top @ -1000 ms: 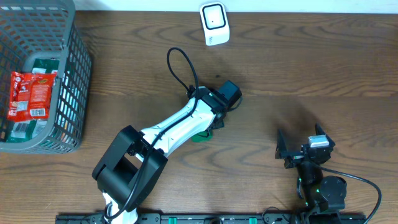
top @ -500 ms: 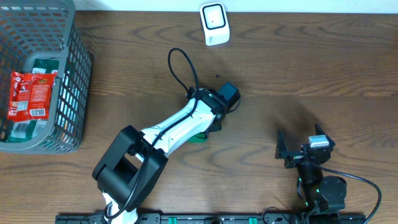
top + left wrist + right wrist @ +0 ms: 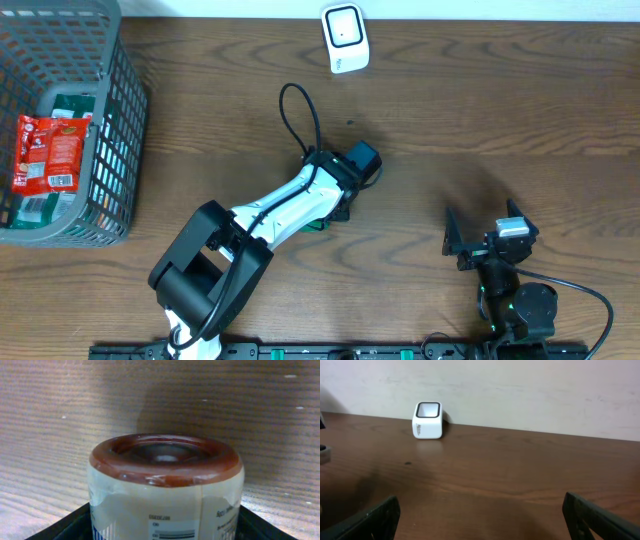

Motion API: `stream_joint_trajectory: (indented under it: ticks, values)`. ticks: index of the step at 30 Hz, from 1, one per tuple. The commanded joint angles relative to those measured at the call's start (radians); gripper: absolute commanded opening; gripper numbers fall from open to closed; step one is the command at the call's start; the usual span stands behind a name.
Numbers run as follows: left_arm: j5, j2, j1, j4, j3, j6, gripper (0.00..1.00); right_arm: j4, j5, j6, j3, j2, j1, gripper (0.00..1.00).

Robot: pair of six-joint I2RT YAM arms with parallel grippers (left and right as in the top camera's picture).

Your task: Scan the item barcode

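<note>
Left jaws: still open, closing around jar (image 3: pixel 165 490), lid (image 3: pixel 165 457) between tips.
Left arm (image 3: pixel 290 205): pulled back slightly since a second ago.
Right jaws: spread, empty, unchanged.

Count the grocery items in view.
3: a red packet in the basket, a green package partly under it, and a jar between the left hand's open jaws. The basket may hide more.
</note>
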Motion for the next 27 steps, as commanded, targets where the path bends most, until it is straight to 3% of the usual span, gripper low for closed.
stream_joint_trajectory:
  ticks: [1,14,27]
  values:
    - [-0.012,-0.004,0.002,0.011,0.006,0.059,0.75,-0.004,0.000,0.017,-0.001,-0.005,0.000,0.99]
    - [0.359,-0.004,0.002,0.217,0.006,0.042,0.70,-0.004,0.000,0.017,-0.001,-0.005,0.000,0.99]
    - [0.328,-0.004,-0.032,0.301,0.006,0.002,0.68,-0.004,-0.001,0.017,-0.001,-0.005,0.000,0.99]
